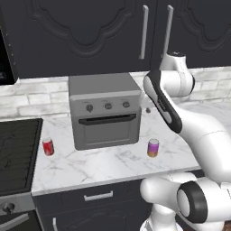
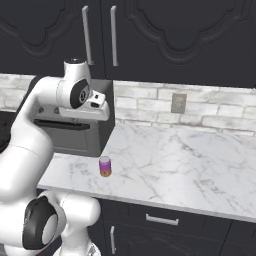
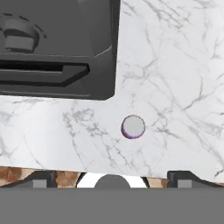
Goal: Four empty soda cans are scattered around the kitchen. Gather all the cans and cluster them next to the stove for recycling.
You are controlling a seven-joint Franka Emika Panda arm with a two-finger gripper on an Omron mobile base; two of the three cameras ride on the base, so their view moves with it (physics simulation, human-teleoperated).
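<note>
**Above the purple can, jaws wide**

Over the marble counter (image 1: 90, 167) the gripper (image 3: 111, 177) is held wide open and empty, directly above the upright purple-pink can (image 3: 133, 127). Just left of that can the grey toaster oven (image 1: 106, 110) is seen. Farther left, a red can (image 1: 48, 146) is stood beside the stove (image 1: 16, 153).

No text, label, brand or number can be read anywhere. The red can (image 1: 48, 146), the purple can (image 1: 153, 148) and the toaster oven's knob panel (image 1: 107, 106) carry markings too small and blurred to make out.
</note>
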